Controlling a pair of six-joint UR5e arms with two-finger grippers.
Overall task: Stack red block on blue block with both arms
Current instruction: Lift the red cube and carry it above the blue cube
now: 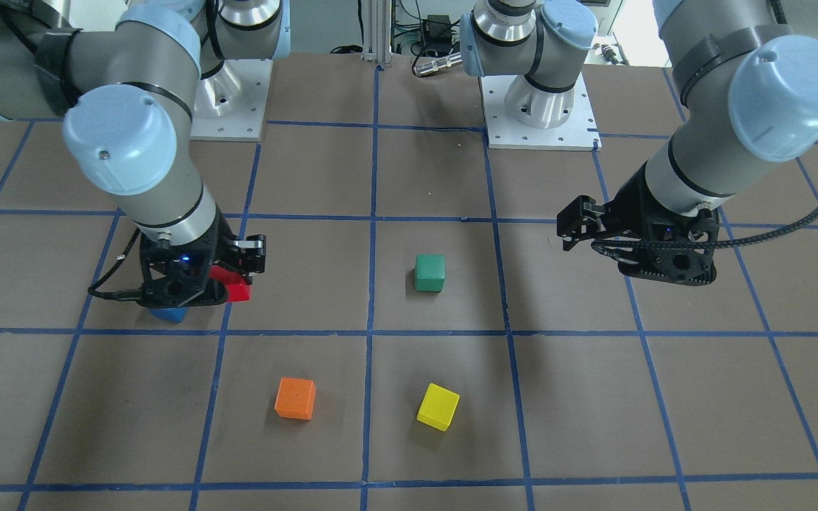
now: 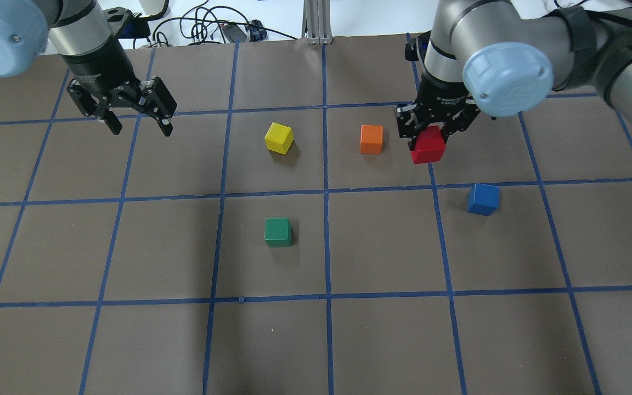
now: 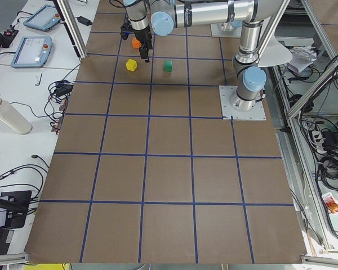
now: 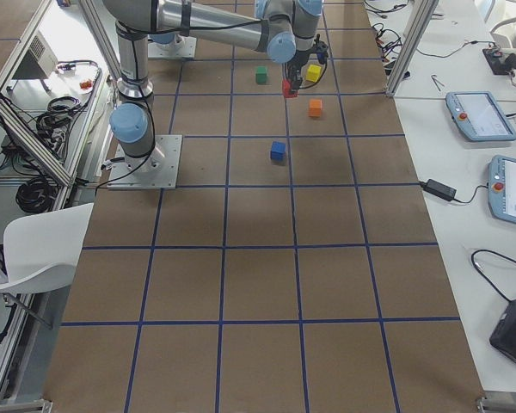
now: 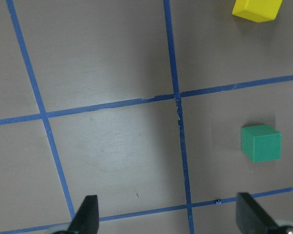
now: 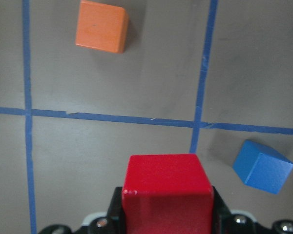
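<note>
My right gripper (image 2: 430,144) is shut on the red block (image 2: 428,146) and holds it above the table. The red block also shows in the right wrist view (image 6: 167,191), in the front view (image 1: 233,284) and in the right side view (image 4: 287,87). The blue block (image 2: 483,198) lies on the table, nearer the robot and to the right of the red block; in the front view (image 1: 168,314) the gripper (image 1: 235,280) half hides it. It shows at the lower right of the right wrist view (image 6: 261,166). My left gripper (image 2: 137,125) is open and empty at the far left.
An orange cube (image 2: 371,139) lies just left of the red block. A yellow cube (image 2: 279,137) and a green cube (image 2: 277,232) lie near the table's middle. Blue tape lines grid the brown table (image 2: 129,340).
</note>
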